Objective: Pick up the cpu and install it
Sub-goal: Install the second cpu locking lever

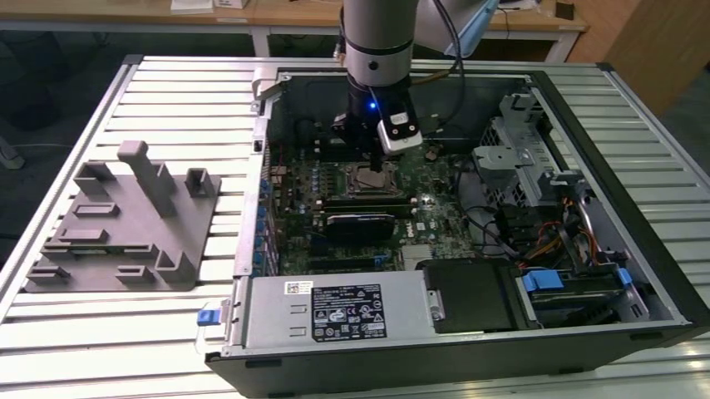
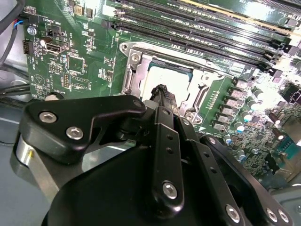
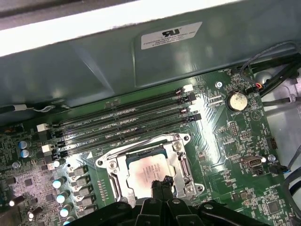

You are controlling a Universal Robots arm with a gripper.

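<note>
CPU (image 3: 149,175) sits flat inside socket frame (image 3: 109,165), lower centre of the first wrist view. Claw (image 3: 161,182) fingertips pressed together just above its near edge, gripping nothing. Exterior view: claw (image 1: 378,169) low over motherboard (image 1: 444,218) in open case (image 1: 654,274) on slatted surface (image 1: 166,100); grey fixture (image 1: 122,224) at left.

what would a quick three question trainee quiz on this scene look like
1. True or false: the cpu lies inside the socket frame.
2. What stands on the exterior view's left of the computer case? A) a grey fixture B) a keyboard C) a monitor
3. What colour is the motherboard?

Key: 1 true; 2 A; 3 green
</note>
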